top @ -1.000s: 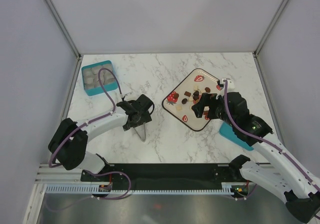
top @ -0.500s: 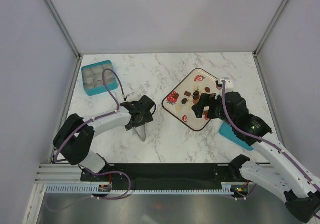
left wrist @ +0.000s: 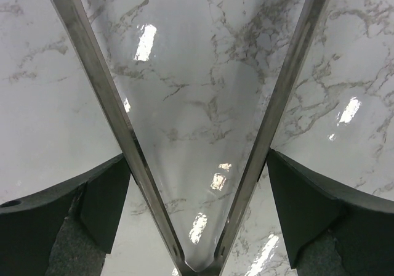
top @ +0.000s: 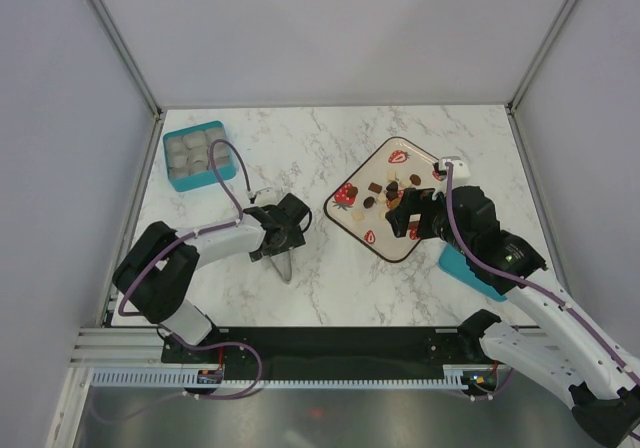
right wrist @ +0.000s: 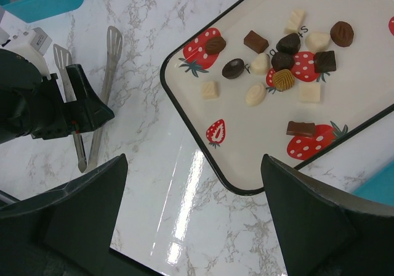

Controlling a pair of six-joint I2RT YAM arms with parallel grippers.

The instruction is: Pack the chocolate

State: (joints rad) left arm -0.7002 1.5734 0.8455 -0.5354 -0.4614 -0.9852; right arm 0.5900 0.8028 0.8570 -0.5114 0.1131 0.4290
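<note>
Several chocolate pieces (top: 390, 190), dark, mid brown and pale, lie on a cream tray (top: 352, 220) with strawberry prints; they show clearly in the right wrist view (right wrist: 283, 60). My right gripper (top: 408, 213) hovers open and empty over the tray's near edge (right wrist: 194, 220). Metal tongs (top: 284, 263) lie flat on the marble left of the tray. My left gripper (top: 282, 230) is low over them, open. In the left wrist view (left wrist: 197, 190) its fingers (left wrist: 92, 208) stand just outside the two spread tong arms (left wrist: 104, 91).
A teal compartment box (top: 199, 181) with pale liners stands at the back left, also in the right wrist view (right wrist: 43, 2). A teal lid (top: 465, 266) lies under my right arm beside the tray. Grey walls close in the table on three sides.
My left arm's elbow has shifted a little right while its gripper stays over the tongs. The right arm has hardly moved. Nothing was picked up.
</note>
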